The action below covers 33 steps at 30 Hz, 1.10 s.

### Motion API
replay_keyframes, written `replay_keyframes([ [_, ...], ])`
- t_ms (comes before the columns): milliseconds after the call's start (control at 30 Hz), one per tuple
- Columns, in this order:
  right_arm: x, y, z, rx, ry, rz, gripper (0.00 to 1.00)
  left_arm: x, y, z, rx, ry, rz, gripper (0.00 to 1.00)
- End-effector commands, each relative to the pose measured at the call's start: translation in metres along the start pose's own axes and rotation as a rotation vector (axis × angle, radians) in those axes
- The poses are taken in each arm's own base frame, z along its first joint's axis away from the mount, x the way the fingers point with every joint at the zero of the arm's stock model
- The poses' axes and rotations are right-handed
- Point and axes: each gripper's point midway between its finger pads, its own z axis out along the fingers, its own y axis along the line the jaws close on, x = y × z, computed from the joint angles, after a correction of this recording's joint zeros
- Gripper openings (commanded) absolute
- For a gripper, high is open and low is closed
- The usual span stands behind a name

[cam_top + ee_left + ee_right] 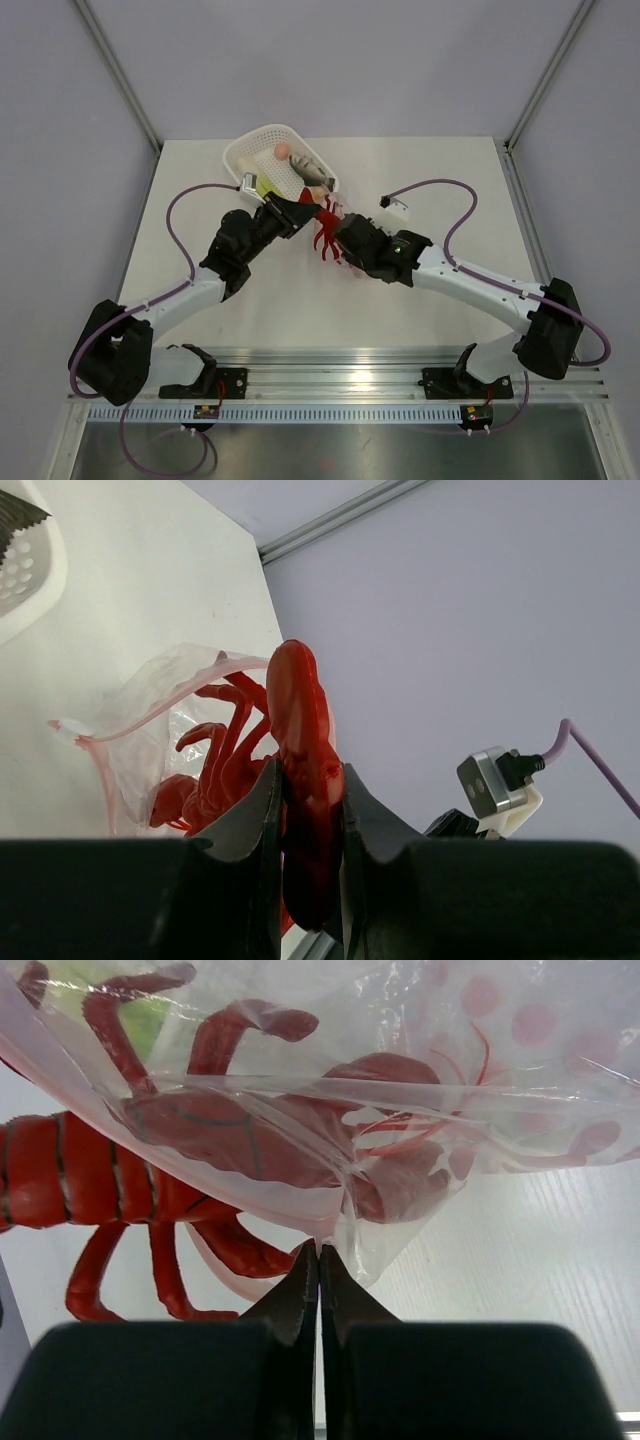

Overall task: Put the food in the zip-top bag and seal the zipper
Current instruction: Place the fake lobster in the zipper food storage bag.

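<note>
Lobster [300,700] is clamped in the left gripper [308,772]. Bag [480,1080] seems pinched at the closed right gripper [318,1252] tips. Bag should be held taut.

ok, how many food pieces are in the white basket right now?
4 visible in the basket: a peach round piece at the far rim, the grey fish along the right side, a tan piece by its tail, the green leafy vegetable at the near end. More could be hidden underneath.

A white table [300,310] stands inside pale lavender walls [330,60] — plain, evenly lit. Aluminium posts [120,75] frame its back corners.
</note>
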Motion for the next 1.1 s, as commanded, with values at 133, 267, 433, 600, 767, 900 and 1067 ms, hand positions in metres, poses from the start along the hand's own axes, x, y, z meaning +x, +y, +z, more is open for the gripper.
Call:
replay_keyframes([
  [133,-0.008,0.026,-0.013,-0.187,-0.038,-0.004,0.0,-0.035,-0.032,0.003,0.03,-0.133,-0.03,0.0],
  [267,-0.007,0.033,-0.016,-0.204,-0.032,-0.047,0.0,-0.036,-0.025,0.006,0.003,-0.14,-0.039,0.0],
  [433,-0.009,0.033,-0.022,-0.246,-0.042,-0.074,0.0,-0.038,-0.024,0.009,-0.013,-0.145,-0.035,0.0],
  [600,-0.013,0.039,-0.034,-0.312,-0.046,-0.155,0.0,-0.039,-0.019,0.011,-0.055,-0.14,-0.036,0.0],
  [767,-0.011,0.037,-0.041,-0.34,-0.023,-0.199,0.0,-0.037,-0.022,0.016,-0.088,-0.113,-0.026,0.0],
  [900,-0.007,0.036,-0.044,-0.365,-0.01,-0.23,0.0,-0.046,-0.019,0.009,-0.132,-0.171,-0.008,0.0],
  [1067,-0.003,0.035,-0.043,-0.353,0.01,-0.269,0.0,-0.049,-0.022,0.009,-0.143,-0.175,-0.014,0.0],
])
